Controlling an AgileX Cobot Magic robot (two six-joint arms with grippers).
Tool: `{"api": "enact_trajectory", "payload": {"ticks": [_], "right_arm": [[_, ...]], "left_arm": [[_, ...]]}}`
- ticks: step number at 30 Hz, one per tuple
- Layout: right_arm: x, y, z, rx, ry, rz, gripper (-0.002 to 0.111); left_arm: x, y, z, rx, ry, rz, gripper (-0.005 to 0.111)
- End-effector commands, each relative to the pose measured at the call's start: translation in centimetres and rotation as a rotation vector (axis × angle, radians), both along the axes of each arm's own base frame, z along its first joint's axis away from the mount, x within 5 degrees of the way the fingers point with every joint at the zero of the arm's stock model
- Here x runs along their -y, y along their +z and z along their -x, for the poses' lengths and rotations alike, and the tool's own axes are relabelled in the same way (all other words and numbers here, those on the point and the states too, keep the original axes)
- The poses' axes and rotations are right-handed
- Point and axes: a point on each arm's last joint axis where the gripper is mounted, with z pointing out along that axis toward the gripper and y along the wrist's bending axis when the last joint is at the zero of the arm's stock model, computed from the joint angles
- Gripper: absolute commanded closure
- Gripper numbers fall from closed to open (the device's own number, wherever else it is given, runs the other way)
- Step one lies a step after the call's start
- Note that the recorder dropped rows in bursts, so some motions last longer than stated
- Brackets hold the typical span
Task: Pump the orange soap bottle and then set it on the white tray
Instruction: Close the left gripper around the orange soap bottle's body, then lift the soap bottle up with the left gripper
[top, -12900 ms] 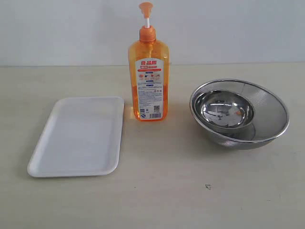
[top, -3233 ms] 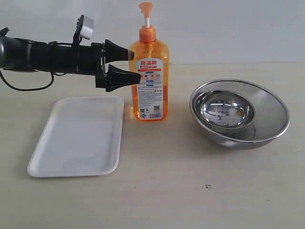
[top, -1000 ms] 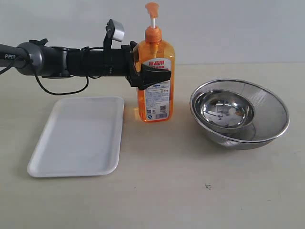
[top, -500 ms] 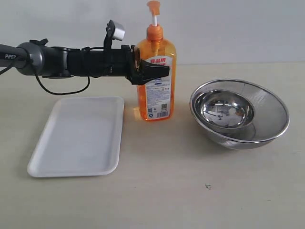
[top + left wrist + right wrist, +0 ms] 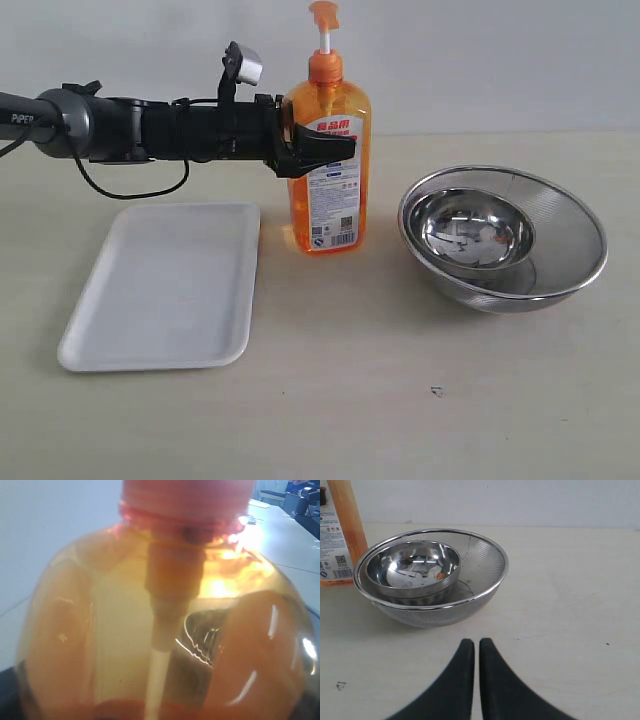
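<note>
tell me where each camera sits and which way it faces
Exterior: off the arms, facing the table; left gripper clamps the orange soap bottle between white tray and steel bowls.
Left wrist: against the bottle's shoulder, looking through it; no fingers clear.
Right wrist: low over the table, facing the bowls; right gripper shut in front.
Shared: exterior and right wrist both show bowls and bottle.

The orange soap bottle (image 5: pixel 327 190) is translucent orange, with an orange pump head, a white stem and a white label bearing red lettering and fine dark print. The white tray (image 5: pixel 165 285) is plain, unmarked white. The mesh strainer bowl (image 5: pixel 565 235) is silvery steel with a fine woven grid; the smaller steel bowl (image 5: pixel 475 232) is mirror-bright. The left arm (image 5: pixel 180 132) and right gripper (image 5: pixel 476 644) are black, the table (image 5: pixel 350 400) pale beige
</note>
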Motion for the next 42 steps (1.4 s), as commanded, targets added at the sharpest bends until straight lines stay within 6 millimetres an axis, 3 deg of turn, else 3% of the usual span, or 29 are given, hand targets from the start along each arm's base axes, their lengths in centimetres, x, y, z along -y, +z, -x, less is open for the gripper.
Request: {"api": "enact_trajectory", "payload": {"ticks": [1,33,37,42], "right_arm": [[0.0,0.1,0.0,0.011,0.000,0.000,0.107],[0.0,0.1,0.0,0.016,0.000,-0.001,0.107],[0.0,0.1,0.0,0.016,0.000,-0.001,0.107],[0.0,0.1,0.0,0.016,0.000,-0.001,0.107]], "left_arm": [[0.4,0.3,0.1,-0.006,-0.011,0.023,0.102],[0.6,0.8,0.7,-0.048,-0.075,0.082,0.102],[0.6,1.8,1.2,-0.033,-0.122,0.075,0.102],[0.3,4.7,1.8,0.042,-0.138,-0.028,0.102]]}}
